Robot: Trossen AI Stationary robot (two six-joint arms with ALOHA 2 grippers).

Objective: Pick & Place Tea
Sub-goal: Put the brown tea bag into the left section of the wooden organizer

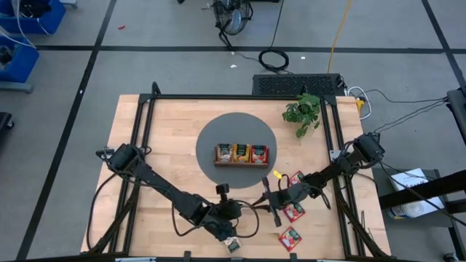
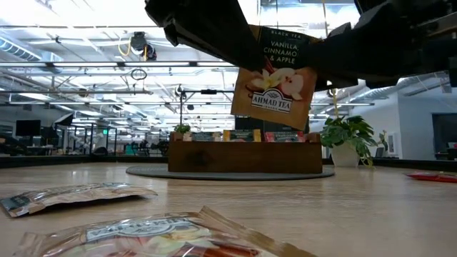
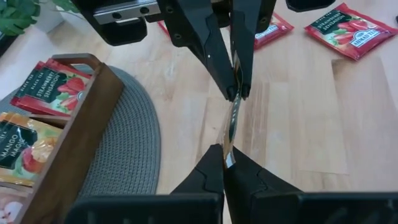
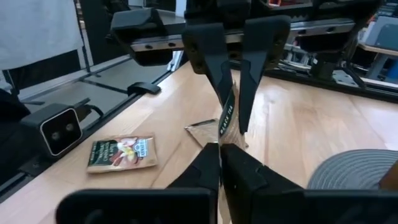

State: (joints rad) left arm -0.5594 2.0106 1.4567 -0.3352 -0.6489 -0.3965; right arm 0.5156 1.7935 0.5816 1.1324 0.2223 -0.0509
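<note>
Your left gripper (image 3: pixel 225 163) and right gripper (image 4: pixel 221 148) both pinch one vanilla tea packet (image 2: pixel 275 77), held up above the table (image 1: pixel 160 160).

Tray (image 1: pixel 241 154) on mat (image 1: pixel 211 135), plant (image 1: pixel 303 113) to its right.

The left gripper (image 3: pixel 224 163) and right gripper (image 3: pixel 235 93) both pinched one packet (image 3: pixel 231 121), seen edge-on above the bare table (image 3: pixel 298 118). Beside them a wooden tray (image 3: pixel 81 134) on a grey mat (image 3: pixel 127 143) held packets. Red packets (image 3: pixel 351 31) lay on the table farther off.
</note>
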